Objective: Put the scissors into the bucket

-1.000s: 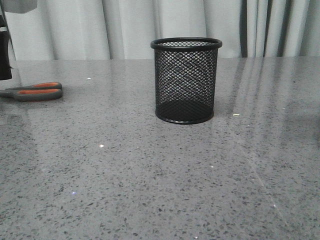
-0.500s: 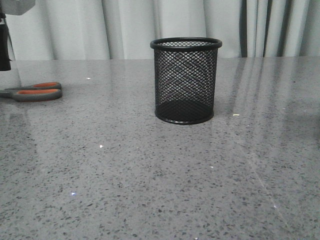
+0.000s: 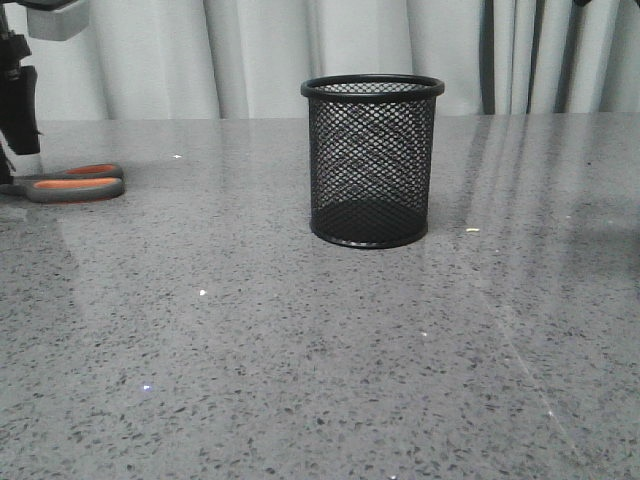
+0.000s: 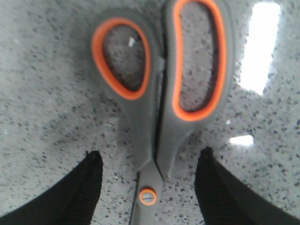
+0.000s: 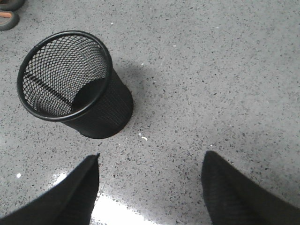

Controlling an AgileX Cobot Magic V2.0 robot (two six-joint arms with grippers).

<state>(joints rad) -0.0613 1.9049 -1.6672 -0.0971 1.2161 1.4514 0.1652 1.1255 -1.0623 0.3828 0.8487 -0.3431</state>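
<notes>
In the front view, the bucket (image 3: 372, 160) is seen upright at the centre of the frame, set on the grey speckled table (image 3: 300, 360), its mesh wall see-through down to the solid base. At the far left edge, the scissors (image 3: 70, 183) are laid flat on the table, only the grey handles with orange lining being shown, well apart from the bucket. Directly above the scissors, part of the left gripper (image 3: 20, 120) is seen as a dark vertical piece under a pale housing at the upper left corner. Pale curtains (image 3: 260, 50) are hung behind the table

In the left wrist view, the scissors (image 4: 159, 93) fill the middle of the frame, handles toward the top, the pivot screw near the bottom centre; the blades are cut off by the lower edge. The left gripper (image 4: 147, 187) is held spread wide, its two dark fingers (image 4: 79, 192) placed at the lower left and lower right, one on each side of the scissors' neck, with speckled table visible between each finger and the scissors. Nothing is gripped

In the right wrist view, the bucket (image 5: 70, 84) is seen from above in the upper left of the frame, empty inside. The scissors' handle tips (image 5: 9, 14) are just caught at the top left corner. The right gripper (image 5: 150, 192) is spread apart at the bottom, over bare table, with nothing between its fingers (image 5: 234, 197)
</notes>
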